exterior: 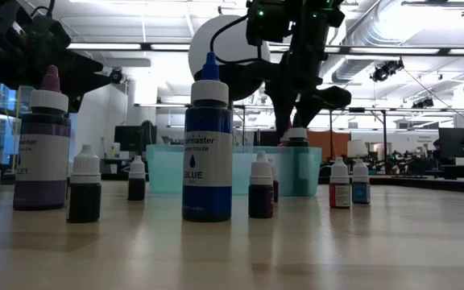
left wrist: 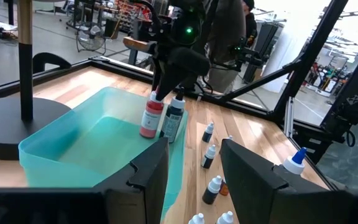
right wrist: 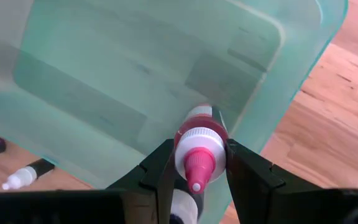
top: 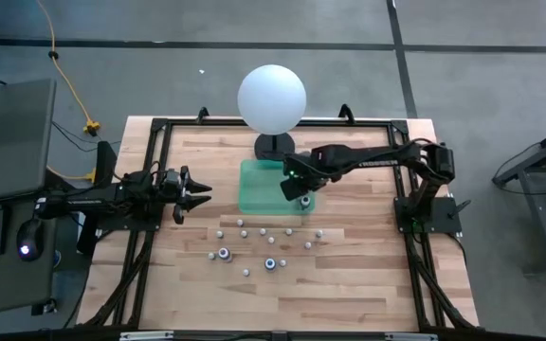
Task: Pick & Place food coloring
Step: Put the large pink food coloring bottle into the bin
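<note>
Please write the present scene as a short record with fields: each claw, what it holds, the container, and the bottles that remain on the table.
right claw: right claw shut on a pink-capped bottle, over the near corner of the teal bin
bin contents: a dark bottle stands beside the held one; whether it rests on the bin floor I cannot tell
left claw: left claw open, holding nothing, waiting left of the bin
remaining bottles: large blue bottle, large violet bottle and many small ones scattered on the wooden table
backdrop: white sphere behind the bin
</note>
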Robot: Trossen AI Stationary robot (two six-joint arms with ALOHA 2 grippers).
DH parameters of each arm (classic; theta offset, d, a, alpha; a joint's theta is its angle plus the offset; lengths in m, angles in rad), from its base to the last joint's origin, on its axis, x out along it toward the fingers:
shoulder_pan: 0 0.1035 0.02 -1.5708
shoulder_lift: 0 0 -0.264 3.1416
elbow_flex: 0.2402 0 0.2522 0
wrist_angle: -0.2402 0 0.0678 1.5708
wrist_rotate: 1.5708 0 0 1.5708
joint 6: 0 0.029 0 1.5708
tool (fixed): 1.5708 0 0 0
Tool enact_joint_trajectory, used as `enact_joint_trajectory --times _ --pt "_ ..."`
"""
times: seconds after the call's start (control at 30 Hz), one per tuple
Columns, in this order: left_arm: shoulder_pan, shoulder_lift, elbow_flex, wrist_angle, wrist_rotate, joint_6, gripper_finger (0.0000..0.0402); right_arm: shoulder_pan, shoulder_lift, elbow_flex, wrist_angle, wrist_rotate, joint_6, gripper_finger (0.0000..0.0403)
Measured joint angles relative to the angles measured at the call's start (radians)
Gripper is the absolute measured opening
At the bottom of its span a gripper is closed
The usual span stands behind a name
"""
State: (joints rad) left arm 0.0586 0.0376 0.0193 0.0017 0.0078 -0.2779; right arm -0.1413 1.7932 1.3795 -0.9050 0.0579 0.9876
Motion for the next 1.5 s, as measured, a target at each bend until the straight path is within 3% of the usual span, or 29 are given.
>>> enact_joint_trajectory --times 0.37,1.2,1.5 --pt "0.0 0.0 0.0 0.0 0.0 0.0 0.0147 -0.01 -0.049 -0.003 -0.061 0.013 0.001 0.0119" --pt "0.0 0.0 0.0 0.0 0.0 0.0 0.0147 -0.008 -0.049 -0.052 -0.02 -0.015 0.0 0.012" --pt "0.0 0.0 0.0 0.0 0.0 0.0 0.0147 -0.008 -0.049 -0.052 -0.033 -0.02 0.003 0.0165"
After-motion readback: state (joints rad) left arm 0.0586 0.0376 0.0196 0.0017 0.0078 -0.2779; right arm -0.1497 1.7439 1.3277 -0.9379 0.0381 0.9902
